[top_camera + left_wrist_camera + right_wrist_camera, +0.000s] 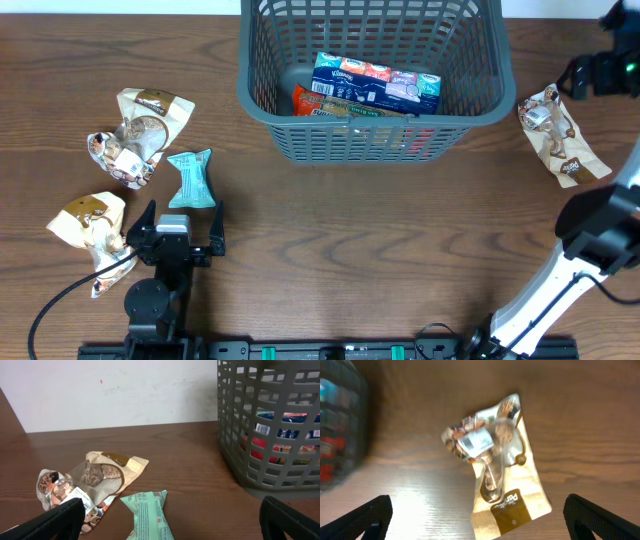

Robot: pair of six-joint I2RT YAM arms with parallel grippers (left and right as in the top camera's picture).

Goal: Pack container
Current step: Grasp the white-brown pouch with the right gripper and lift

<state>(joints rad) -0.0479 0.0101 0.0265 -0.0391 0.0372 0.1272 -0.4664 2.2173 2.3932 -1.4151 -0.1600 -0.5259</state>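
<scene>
Wooden tabletop (350, 235): container (370, 142) holding tissue pack (378, 83) and snack bars (345, 106); left hand (183, 222), right hand (477, 505) both spread.

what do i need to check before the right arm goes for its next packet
1. Right claw open: ok, jaws wide apart.
2. Crumpled beige-and-brown snack packet centred between its fingers: ok, in the right wrist view.
3. Packet clear of neighbours: ok, alone on the brown wooden table.
4. Room in the grey-blue slotted plastic basket: ok, bare floor at its left end.
5. Left claw out of the way: ok, open, across the table.
6. Claw's height above the packet: still high.
</scene>
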